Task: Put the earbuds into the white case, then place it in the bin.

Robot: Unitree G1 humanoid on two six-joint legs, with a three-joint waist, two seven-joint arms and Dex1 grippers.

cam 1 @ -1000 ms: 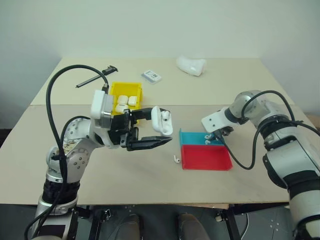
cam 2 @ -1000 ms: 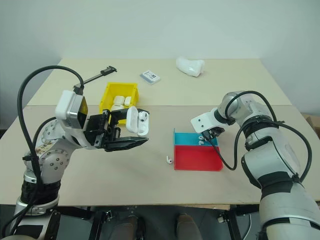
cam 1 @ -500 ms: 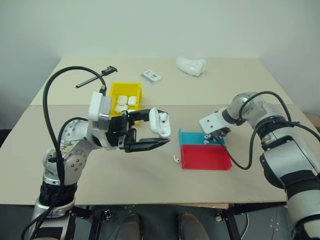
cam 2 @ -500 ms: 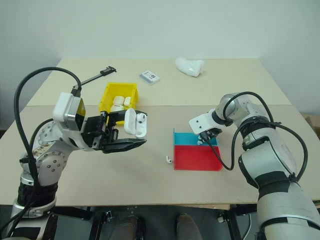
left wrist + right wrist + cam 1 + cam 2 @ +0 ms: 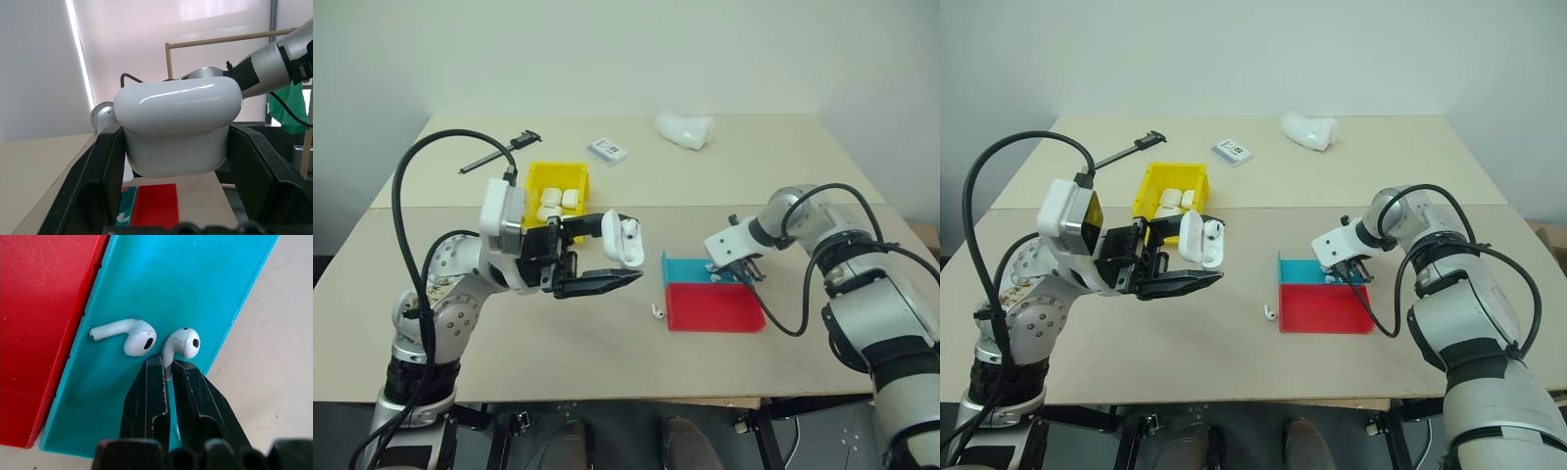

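We read the right gripper [image 5: 167,369] as down in the teal tray [image 5: 161,279], its jaws drawn together on the stem of one earbud [image 5: 182,343]; a second earbud [image 5: 128,334] lies just beside it on the tray floor, untouched. The left gripper [image 5: 171,161] holds the white case [image 5: 178,125] clamped between its jaws above the worktop [image 5: 607,343], lid flipped up, in front of the bin [image 5: 560,186].

So the step in hand, as we judge it, is the first pickup: an earbud is pinched but not yet lifted. The next move calls for raising it clear of the tray wall without letting the thin stem slip, then carrying it across to the open case and lining it up with its socket. A third earbud [image 5: 657,311] lies loose on the worktop just beside the red tray [image 5: 715,308].

Several things stay unclear to us. From the head views the right jaws and the earbuds in the teal tray are too small to make out. We cannot tell whether the case already holds an earbud; something white shows at its mouth, nothing more. The bin holds a few white pieces we cannot identify
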